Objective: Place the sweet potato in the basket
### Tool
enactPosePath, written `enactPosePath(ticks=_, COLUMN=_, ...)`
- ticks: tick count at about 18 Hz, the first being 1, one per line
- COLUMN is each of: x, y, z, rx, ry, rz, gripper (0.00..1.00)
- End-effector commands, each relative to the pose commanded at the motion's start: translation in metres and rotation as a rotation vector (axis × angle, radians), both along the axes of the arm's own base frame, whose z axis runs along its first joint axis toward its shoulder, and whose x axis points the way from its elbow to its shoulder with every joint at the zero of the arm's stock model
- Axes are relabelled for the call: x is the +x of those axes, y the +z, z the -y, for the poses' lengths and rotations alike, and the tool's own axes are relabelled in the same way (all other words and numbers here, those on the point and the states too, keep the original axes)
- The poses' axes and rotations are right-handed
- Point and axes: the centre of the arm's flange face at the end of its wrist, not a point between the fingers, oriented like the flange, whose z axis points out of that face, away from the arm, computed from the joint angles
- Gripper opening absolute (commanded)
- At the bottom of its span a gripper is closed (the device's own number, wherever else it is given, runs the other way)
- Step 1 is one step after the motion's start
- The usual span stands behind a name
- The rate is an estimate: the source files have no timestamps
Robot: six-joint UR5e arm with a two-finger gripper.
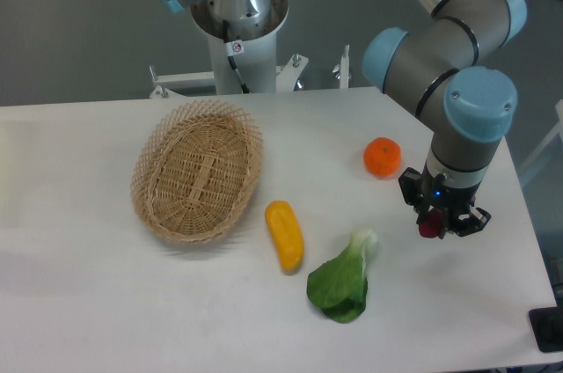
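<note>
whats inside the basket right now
Nothing shows inside the basket: its woven floor is bare and fully in view from above. The sweet potato is far off to the side, only a reddish bit visible, mostly covered by the gripper around it.

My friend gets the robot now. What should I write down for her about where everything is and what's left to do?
Gripper: raised over the table's right side, around the small reddish-purple sweet potato; only a bit of it shows, so a firm grip can't be confirmed.
Oval woven wicker basket: on the left, nothing in it.
In between: yellow oblong vegetable, green leafy vegetable, round orange fruit.
Done: the gripper has lifted the sweet potato.
Left: carry it left, drop it in the basket.
</note>
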Motion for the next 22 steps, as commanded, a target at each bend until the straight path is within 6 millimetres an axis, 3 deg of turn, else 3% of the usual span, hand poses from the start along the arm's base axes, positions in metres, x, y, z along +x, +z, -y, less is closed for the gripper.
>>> enactPosePath(ticks=15, x=0.007, y=-0.001, z=-0.002, rx=0.008, ry=0.045, rz=0.014, gripper=0.18)
enactPosePath(ticks=17, x=0.013, y=0.002, z=-0.007, rx=0.025, ry=0.052, rz=0.021, gripper=0.18)
enactPosePath(ticks=22, x=0.060, y=0.016, z=-0.036, rx=0.052, ry=0.035, rz=0.029, gripper=0.18)
